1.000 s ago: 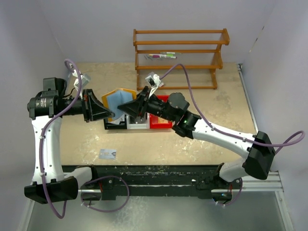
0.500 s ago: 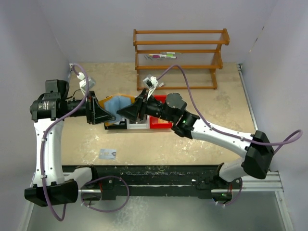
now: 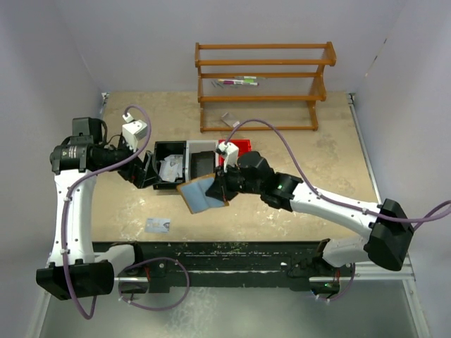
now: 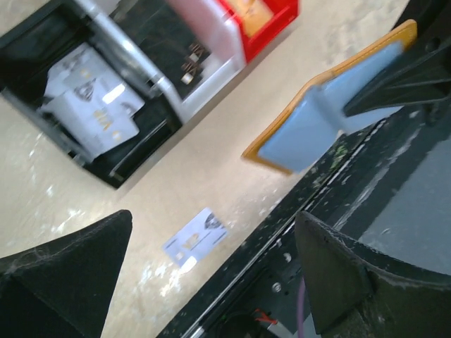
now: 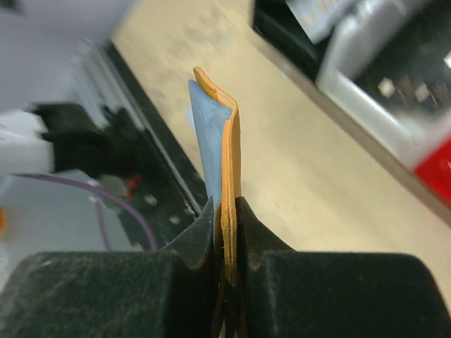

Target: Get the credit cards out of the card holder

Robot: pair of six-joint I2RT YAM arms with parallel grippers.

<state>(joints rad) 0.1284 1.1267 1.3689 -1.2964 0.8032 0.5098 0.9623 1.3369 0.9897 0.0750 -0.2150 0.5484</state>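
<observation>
My right gripper [image 3: 220, 189] is shut on one edge of the card holder [image 3: 201, 195], a tan-orange wallet with a pale blue inside, held just in front of the bins. In the right wrist view the card holder [image 5: 224, 141] stands on edge, pinched between my right gripper [image 5: 226, 211] fingers. My left gripper [image 3: 145, 172] stands open and holds nothing, left of the black bin [image 3: 158, 148]. Pale credit cards [image 3: 170, 169] lie in that bin. One more card [image 3: 158, 225] lies flat near the table's front edge. In the left wrist view that card [image 4: 197, 238] shows between the open left gripper [image 4: 215, 220] fingers, far below.
A white bin [image 3: 202, 159] and a red bin [image 3: 243, 145] stand in a row right of the black one. A wooden rack [image 3: 264, 84] with a small pen-like item [image 3: 237, 82] stands at the back. The black base rail [image 3: 232, 255] runs along the near edge.
The left gripper has opened, let go of the holder and drawn back to the left. The right gripper has carried the holder off the bins toward the near edge. Cards now show in the black bin.
</observation>
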